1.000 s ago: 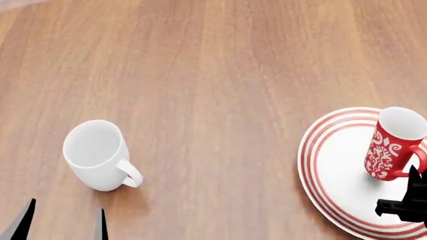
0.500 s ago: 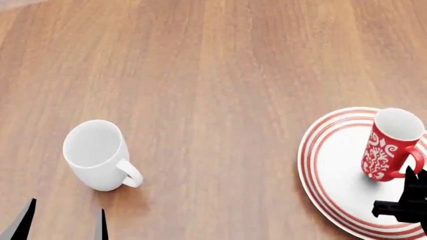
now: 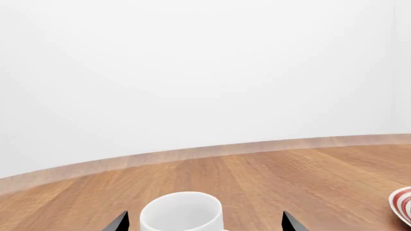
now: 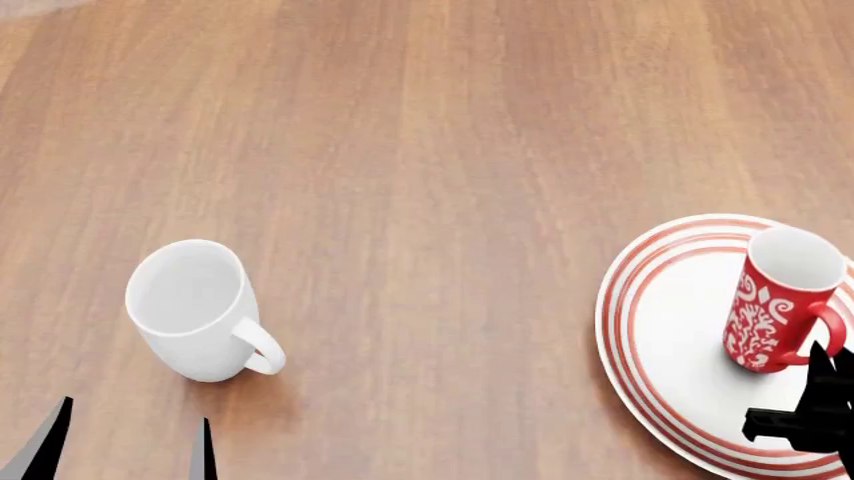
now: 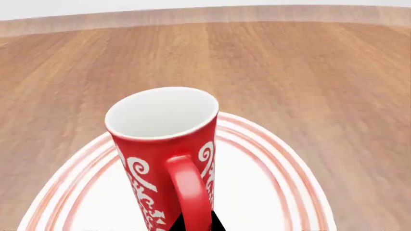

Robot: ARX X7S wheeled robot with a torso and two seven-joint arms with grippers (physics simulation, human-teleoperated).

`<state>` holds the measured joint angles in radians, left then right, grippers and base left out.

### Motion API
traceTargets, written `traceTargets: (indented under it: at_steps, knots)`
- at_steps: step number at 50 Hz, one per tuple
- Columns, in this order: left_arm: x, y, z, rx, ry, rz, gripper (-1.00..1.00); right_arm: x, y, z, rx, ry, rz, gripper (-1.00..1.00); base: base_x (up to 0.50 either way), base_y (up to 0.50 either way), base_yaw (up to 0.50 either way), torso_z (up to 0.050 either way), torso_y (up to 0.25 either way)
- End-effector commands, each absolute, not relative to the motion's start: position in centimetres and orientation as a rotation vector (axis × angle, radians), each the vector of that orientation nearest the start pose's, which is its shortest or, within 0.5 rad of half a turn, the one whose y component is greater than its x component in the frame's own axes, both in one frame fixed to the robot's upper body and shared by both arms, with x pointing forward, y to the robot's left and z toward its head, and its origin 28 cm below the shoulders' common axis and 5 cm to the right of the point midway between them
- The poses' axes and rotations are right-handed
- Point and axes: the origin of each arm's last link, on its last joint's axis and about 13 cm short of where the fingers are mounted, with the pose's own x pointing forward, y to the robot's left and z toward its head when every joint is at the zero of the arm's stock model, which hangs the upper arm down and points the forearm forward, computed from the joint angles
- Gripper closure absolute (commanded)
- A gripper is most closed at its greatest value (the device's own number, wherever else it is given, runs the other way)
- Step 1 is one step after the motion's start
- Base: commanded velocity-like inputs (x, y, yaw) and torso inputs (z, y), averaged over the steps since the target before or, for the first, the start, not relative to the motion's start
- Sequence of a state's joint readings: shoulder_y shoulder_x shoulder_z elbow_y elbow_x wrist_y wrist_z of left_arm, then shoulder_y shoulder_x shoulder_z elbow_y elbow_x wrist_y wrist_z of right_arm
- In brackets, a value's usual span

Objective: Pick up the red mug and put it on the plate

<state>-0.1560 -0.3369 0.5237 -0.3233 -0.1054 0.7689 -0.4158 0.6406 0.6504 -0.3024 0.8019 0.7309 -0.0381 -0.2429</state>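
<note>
Holding our right gripper point(image 4: 817, 415) low over the plate point(image 4: 654, 330), we see the red mug point(image 4: 777, 300) just ahead; jaw state unclear.

All I could see of my rig was flat, unshaded black. The left gripper point(image 4: 127, 445) showed as two thin, pointed blades. The right gripper point(image 4: 810, 410) was a blockier, jagged silhouette, without visible cables, screws or markings.
</note>
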Motion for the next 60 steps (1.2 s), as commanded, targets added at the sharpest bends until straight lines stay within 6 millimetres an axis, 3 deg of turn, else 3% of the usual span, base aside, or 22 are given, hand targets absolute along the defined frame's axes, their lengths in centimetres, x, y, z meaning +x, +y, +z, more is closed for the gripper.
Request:
traceTargets:
  at_steps: [1, 32, 33, 60]
  knots:
    - [22.01, 20.61, 1.27, 0.060, -0.498, -0.104, -1.00, 30.37, -30.17, 6.97, 0.050, 0.109, -0.040, 1.00, 0.00, 0.00, 0.00, 0.000, 0.000]
    - [22.01, 20.61, 1.27, 0.060, -0.500, -0.102, -1.00, 30.17, -30.14, 6.58, 0.047, 0.157, -0.037, 1.00, 0.00, 0.00, 0.00, 0.000, 0.000]
    - [22.01, 20.61, 1.27, 0.059, -0.500, -0.102, -1.00, 30.15, -30.13, 6.55, 0.046, 0.158, -0.037, -1.00, 0.00, 0.00, 0.00, 0.000, 0.000]
    - [22.02, 20.61, 1.28, 0.061, -0.505, -0.103, -1.00, 29.58, -30.36, 6.53, 0.061, 0.161, -0.019, -1.00, 0.00, 0.00, 0.00, 0.000, 0.000]
